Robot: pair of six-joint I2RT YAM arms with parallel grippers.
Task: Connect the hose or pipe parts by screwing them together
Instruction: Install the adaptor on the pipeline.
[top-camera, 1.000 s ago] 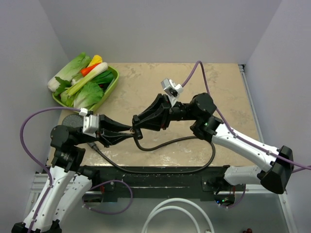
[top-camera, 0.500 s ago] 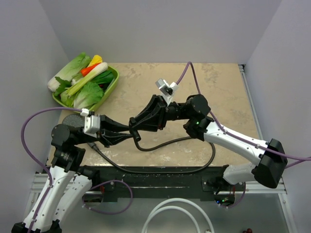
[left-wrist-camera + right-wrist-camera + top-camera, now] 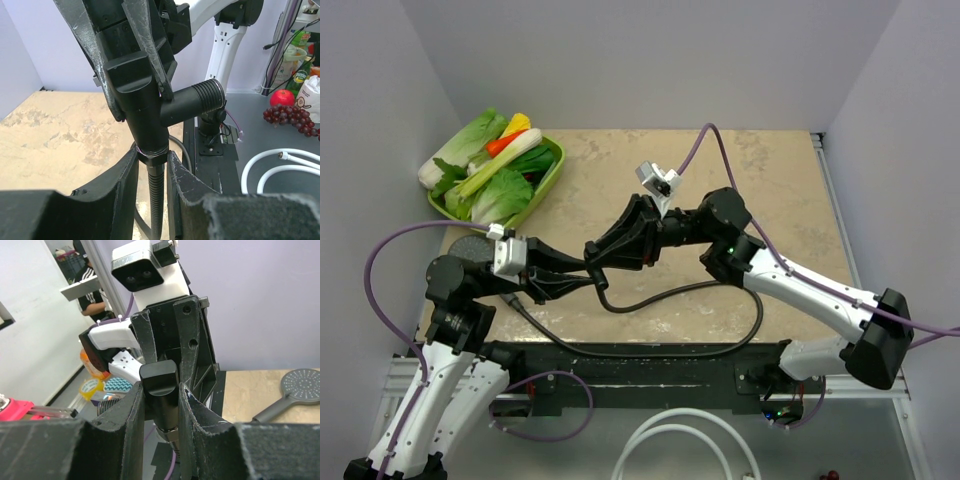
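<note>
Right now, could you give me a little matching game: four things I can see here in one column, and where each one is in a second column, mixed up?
Things:
1. black T-shaped fitting
2. dark hose
3. grey shower head
4. vegetables

Places:
A. lying free on the table
B. piled in the green tray at the far left corner
C. gripped in the right claw
D. its end gripped in the left claw

Pairs: 1-C, 2-D, 3-A, 4-B.
</note>
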